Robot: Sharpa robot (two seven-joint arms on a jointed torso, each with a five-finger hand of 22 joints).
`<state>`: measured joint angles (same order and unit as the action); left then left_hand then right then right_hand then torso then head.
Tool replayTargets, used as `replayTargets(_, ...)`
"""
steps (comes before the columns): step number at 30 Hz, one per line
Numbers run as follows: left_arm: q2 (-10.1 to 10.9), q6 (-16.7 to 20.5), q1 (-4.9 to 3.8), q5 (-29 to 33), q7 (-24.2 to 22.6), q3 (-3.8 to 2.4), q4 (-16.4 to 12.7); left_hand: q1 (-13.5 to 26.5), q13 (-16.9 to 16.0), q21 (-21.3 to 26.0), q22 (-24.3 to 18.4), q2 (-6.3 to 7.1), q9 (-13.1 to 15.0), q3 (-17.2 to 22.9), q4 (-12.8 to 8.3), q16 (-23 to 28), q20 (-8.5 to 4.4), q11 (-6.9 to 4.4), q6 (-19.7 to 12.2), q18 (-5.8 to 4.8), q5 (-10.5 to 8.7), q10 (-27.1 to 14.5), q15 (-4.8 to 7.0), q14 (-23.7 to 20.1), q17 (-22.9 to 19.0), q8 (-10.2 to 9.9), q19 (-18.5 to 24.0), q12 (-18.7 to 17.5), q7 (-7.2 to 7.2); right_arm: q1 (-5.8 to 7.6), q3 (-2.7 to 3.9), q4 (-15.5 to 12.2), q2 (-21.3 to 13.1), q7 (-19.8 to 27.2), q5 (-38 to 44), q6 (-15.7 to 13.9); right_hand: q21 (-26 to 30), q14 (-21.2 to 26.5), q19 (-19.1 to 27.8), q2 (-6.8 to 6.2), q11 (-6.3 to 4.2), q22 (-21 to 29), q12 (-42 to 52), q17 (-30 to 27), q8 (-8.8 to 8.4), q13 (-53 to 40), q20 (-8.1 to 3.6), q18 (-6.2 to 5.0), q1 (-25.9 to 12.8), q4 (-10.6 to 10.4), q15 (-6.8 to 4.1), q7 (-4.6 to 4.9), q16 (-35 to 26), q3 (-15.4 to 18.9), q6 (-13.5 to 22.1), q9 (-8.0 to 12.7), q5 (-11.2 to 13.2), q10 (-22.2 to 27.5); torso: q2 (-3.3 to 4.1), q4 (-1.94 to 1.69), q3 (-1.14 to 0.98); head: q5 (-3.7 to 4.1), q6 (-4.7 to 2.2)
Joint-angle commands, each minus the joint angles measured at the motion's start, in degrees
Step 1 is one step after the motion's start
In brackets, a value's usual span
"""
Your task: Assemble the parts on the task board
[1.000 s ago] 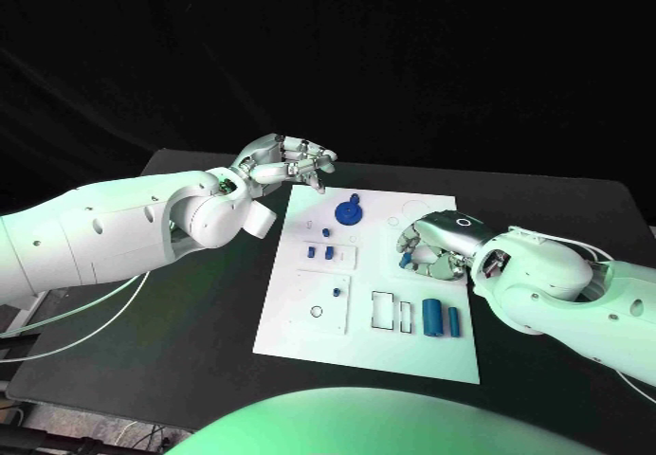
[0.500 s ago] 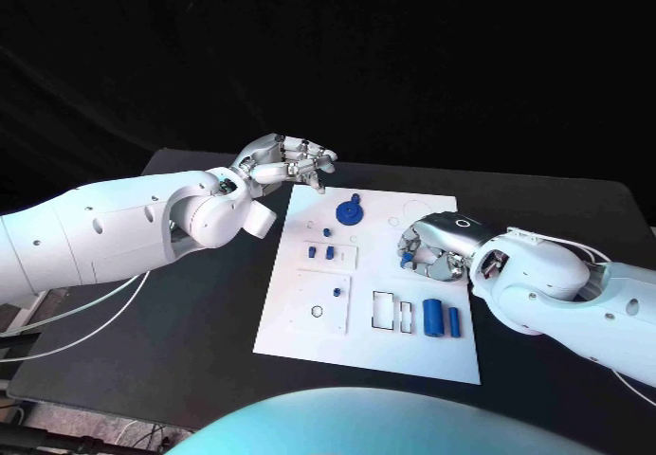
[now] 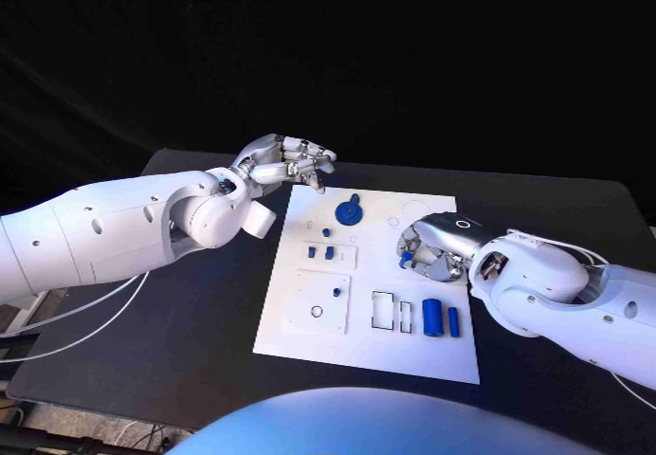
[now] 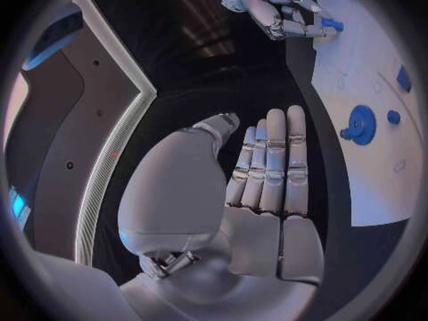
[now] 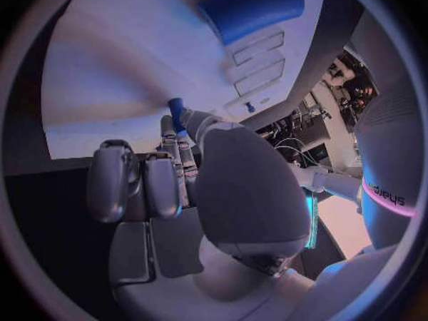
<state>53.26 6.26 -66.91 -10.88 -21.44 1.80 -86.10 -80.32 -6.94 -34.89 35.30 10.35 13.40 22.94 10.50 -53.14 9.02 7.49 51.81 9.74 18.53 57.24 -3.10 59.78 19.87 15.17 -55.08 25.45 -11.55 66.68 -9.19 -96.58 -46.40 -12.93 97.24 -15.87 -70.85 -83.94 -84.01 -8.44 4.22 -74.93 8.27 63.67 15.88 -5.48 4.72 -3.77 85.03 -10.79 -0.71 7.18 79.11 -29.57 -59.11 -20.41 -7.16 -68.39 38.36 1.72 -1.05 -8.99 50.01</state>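
While the white rectangular task board (image 3: 358,313) lies flat in the middle of the black surface (image 3: 164,322), the silver right hand (image 3: 427,248) rests low over the board's right half, its fingers curled around a small blue cylindrical peg (image 5: 177,110) pinched at the fingertips (image 5: 185,130); the left wrist view shows the same blue peg (image 4: 331,24) held just above the board. The silver left hand (image 3: 284,161) hovers past the board's far left corner, over the dark surface and apart from the plate, with nothing in it; its fingers (image 4: 270,165) lie straight and side by side, so it reads as released. On the board, a blue gear-shaped round part (image 3: 350,211) sits near the far edge, two small blue pegs (image 3: 320,252) stand in a framed recess at the board's left middle, and a blue cylinder (image 3: 432,318) with a slimmer blue bar (image 3: 452,321) just beside it lies toward the near right. Two empty rectangular slots (image 3: 391,311) lie just left of the cylinder, and a small dark ring (image 3: 318,311) sits in the near left panel.
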Motion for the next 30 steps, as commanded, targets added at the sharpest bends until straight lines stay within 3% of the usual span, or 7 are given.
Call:
replayTargets(1, -0.10, -0.83, -0.04, 0.29, -0.23, -0.03, -0.12, 0.10, -0.05, 0.17, 0.05, -0.48, 0.09, 0.32, 0.05, 0.15, -0.08, -0.06, -0.21, 0.65, 0.22, -0.27, -0.29, 0.15, 0.10, -0.35, -0.35, -0.17, -0.04, 0.27, 0.17, -1.44, -0.74, -1.22, -0.18, -3.16, -1.41, -0.88, -2.67, 0.39, -0.67, -9.48, -0.21, 0.14, 0.67, -0.13, -0.46, 0.80, -0.38, 0.07, -0.30, -0.16, 0.25, -0.36, -0.29, -2.00, -0.18, -1.18, -0.04, 0.04, 0.05, 0.05, -0.01)
replayTargets(7, -0.33, -1.01, -0.04, 0.29, -0.06, -0.03, -0.06, 0.10, -0.06, 0.16, 0.07, -0.53, 0.10, 0.35, 0.03, 0.16, -0.09, -0.05, -0.22, 0.64, 0.22, -0.29, -0.29, 0.15, 0.12, -0.36, -0.35, -0.18, -0.05, 1.67, 0.53, -4.25, -2.24, -1.33, -1.82, -4.02, -2.76, -0.78, -2.92, 0.19, -0.69, -9.99, -0.46, -0.16, 0.96, -0.19, -0.38, 1.03, -0.90, 0.41, -0.35, -0.18, 0.07, -0.68, -0.17, -2.34, -0.09, -1.31, -0.15, -0.02, 0.07, 0.09, -0.04)
replayTargets(13, -0.65, -0.99, -0.03, 0.35, -0.13, -0.03, 0.22, 0.10, -0.06, 0.16, 0.07, -0.53, 0.10, 0.35, 0.03, 0.16, -0.09, -0.05, -0.22, 0.64, 0.22, -0.29, -0.29, 0.15, 0.12, -0.36, -0.35, -0.18, -0.05, 4.08, 0.81, -8.22, -3.64, -1.29, -3.73, -4.27, -2.73, -0.75, -2.90, 0.11, -0.68, -10.02, -0.61, -0.18, 1.05, -0.20, -0.37, 1.02, -1.11, 0.56, -0.35, -0.17, 0.03, -0.84, -0.08, -2.47, -0.09, -1.31, -0.10, 0.01, 0.03, 0.10, -0.27)
replayTargets(17, -0.90, -0.95, -0.03, 0.44, -0.29, -0.03, 0.49, 0.10, -0.06, 0.16, 0.07, -0.53, 0.10, 0.35, 0.03, 0.16, -0.09, -0.05, -0.22, 0.64, 0.22, -0.29, -0.29, 0.15, 0.12, -0.36, -0.35, -0.18, -0.05, 4.71, 0.88, -10.50, -2.82, -0.93, -4.15, -4.50, -2.84, -0.76, -2.91, 0.08, -0.69, -10.08, -0.68, -0.11, 1.12, -0.21, -0.35, 1.03, -1.18, 0.69, -0.36, -0.17, 0.04, -0.96, -0.04, -2.55, -0.11, -1.33, -0.12, 0.05, 0.03, -0.09, -0.34)
replayTargets(21, -1.10, -0.94, -0.03, 0.53, -0.41, -0.03, 0.78, 0.11, -0.06, 0.16, 0.08, -0.55, 0.10, 0.37, 0.02, 0.16, -0.09, -0.05, -0.23, 0.64, 0.23, -0.32, -0.30, 0.14, 0.13, -0.38, -0.35, -0.18, -0.06, 4.15, 0.84, -11.33, -0.45, -0.40, -3.66, -4.72, -2.70, -0.74, -2.87, 0.06, -0.68, -10.09, -0.83, -0.11, 1.26, -0.24, -0.34, 1.00, -1.32, 0.99, -0.37, -0.13, 0.01, -1.24, 0.06, -2.74, -0.24, -1.40, -0.08, 0.08, -0.01, -0.36, -0.29)
replayTargets(30, -1.93, -0.79, -0.03, 0.80, -0.54, -0.02, 1.30, 0.10, -0.07, 0.15, 0.10, -0.58, 0.11, 0.40, 0.00, 0.16, -0.09, -0.05, -0.24, 0.64, 0.23, -0.33, -0.30, 0.14, 0.15, -0.38, -0.35, -0.18, -0.06, 0.30, 0.53, -10.10, 6.59, 1.05, -1.95, -4.85, -2.47, -0.67, -2.79, 0.07, -0.62, -10.10, -1.14, -0.28, 1.40, -0.28, -0.30, 0.95, -1.45, 1.61, -0.33, 0.00, -0.13, -1.77, 0.36, -3.01, -0.50, -1.41, -0.07, -0.09, 0.04, -0.84, -0.40)
